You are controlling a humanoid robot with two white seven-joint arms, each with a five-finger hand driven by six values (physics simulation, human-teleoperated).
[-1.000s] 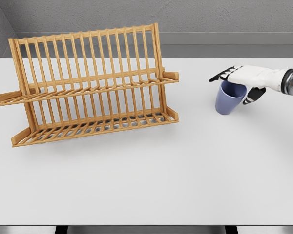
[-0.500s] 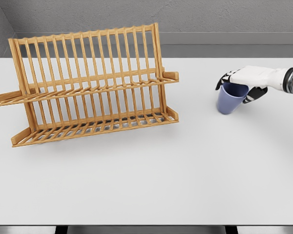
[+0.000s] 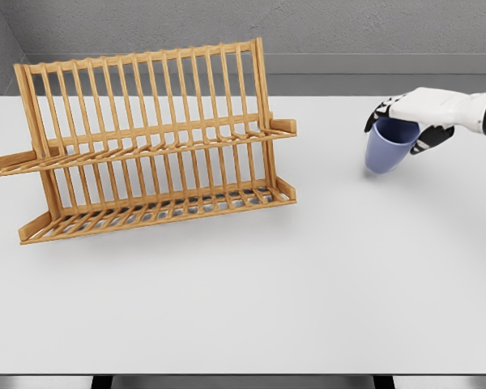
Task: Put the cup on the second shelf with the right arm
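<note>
The blue cup [image 3: 387,149], likely light, rigid and smooth-walled, is gripped at its rim by the right robot hand [image 3: 411,121] and held tilted just above the tabletop [image 3: 324,267], well apart from the wooden rack [image 3: 150,146].

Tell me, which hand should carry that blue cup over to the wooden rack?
The right hand. It already grips the blue cup from above by its rim, tilted, to the right of the wooden dish rack. The left arm is not in view.
</note>
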